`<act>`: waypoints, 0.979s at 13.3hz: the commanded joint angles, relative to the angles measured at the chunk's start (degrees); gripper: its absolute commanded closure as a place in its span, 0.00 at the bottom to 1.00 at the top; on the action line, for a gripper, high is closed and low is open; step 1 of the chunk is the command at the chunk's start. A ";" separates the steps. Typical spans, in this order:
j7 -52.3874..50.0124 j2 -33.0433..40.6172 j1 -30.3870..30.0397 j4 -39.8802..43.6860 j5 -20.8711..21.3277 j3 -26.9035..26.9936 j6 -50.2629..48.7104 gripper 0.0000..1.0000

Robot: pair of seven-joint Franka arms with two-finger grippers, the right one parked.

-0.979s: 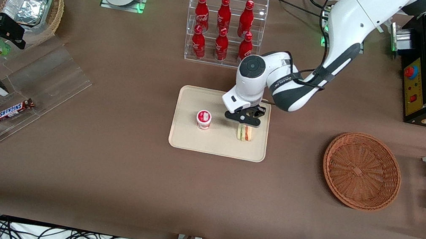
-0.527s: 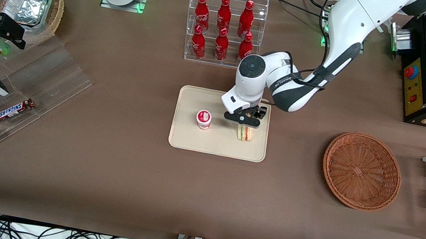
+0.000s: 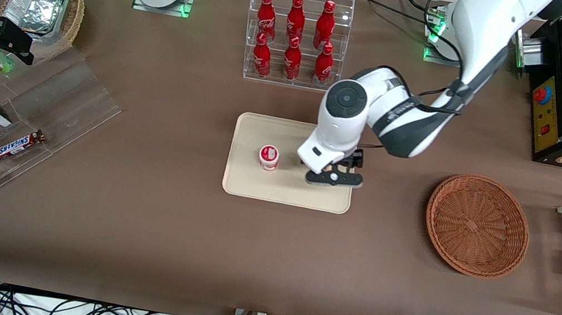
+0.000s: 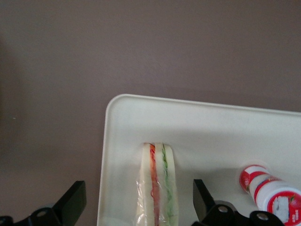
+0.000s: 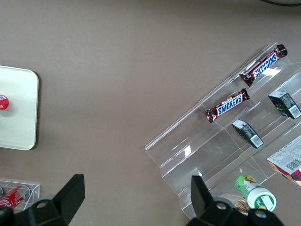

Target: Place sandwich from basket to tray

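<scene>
sandwich down on the tray, jaws spread above it

the sandwich (image 4: 157, 188) rests on the tray (image 3: 242, 185), near its corner toward the working arm's end. the gripper (image 3: 333, 178) hangs over it, jaws open and clear of it. it looks light and soft in slick wrap; pinch the bread faces gently. a small red-and-white cup (image 3: 268, 157) stands beside it. the basket (image 3: 477, 225) sits on the bench (image 3: 146, 226), well apart.

In the front view the gripper (image 3: 334, 179) and its wrist hide the sandwich completely, along with part of the tray (image 3: 242, 185) near the working arm's end. In the left wrist view the sandwich (image 4: 157, 188) is cut off by the frame edge, as are the tray (image 4: 211, 122) and the red-capped cup (image 4: 270, 193) beside it.
</scene>
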State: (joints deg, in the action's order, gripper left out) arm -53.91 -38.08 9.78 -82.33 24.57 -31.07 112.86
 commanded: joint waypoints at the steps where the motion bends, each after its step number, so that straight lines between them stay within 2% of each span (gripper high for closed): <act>1: 0.30 2.21 -3.88 3.57 -1.99 -0.39 -5.45 0.00; 6: 0.38 6.70 -11.52 3.58 -2.16 -0.56 -10.02 0.00; 8: 0.65 7.49 -13.11 3.66 -3.47 -0.74 -10.29 0.00; 13: 4.33 8.28 -14.88 3.58 -3.74 -0.65 -10.82 0.00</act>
State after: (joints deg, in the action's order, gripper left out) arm -52.21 -31.26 -4.06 -78.33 22.12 -31.23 103.20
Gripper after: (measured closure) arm 0.000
